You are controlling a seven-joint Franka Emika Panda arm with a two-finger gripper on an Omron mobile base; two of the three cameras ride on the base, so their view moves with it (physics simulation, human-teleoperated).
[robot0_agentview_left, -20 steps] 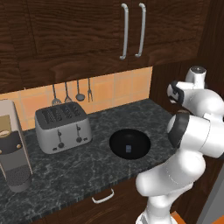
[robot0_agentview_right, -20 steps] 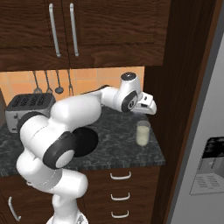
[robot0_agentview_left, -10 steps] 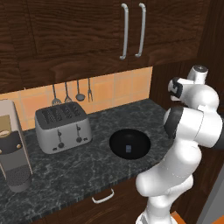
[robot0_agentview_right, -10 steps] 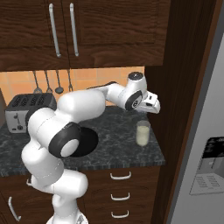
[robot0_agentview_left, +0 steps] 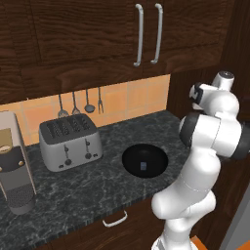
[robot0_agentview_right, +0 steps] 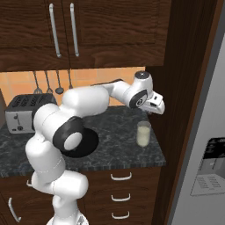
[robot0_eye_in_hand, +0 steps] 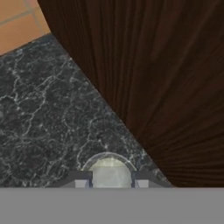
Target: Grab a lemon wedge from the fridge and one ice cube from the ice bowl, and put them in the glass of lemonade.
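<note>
While the gripper [robot0_agentview_right: 157,108] hangs above the glass of lemonade [robot0_agentview_right: 143,134] near the counter's [robot0_agentview_right: 114,132] right end, its fingers are open, and they hold nothing. The tumbler looks rigid, smooth and tippable, best left untouched and fed from above. The ice cube [robot0_agentview_left: 143,166], likely light and slippery, lies in the ice bowl [robot0_agentview_left: 144,160] near the front edge. A dark wood panel [robot0_eye_in_hand: 166,87] crowds the glass's far side.

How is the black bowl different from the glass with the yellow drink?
The ice bowl is wide, shallow and glossy black; the glass of lemonade is narrow, tall and clear. The ice bowl holds one tiny pale ice cube; the glass of lemonade holds creamy-yellow liquid. Both are round and stand on the dark counter.
</note>
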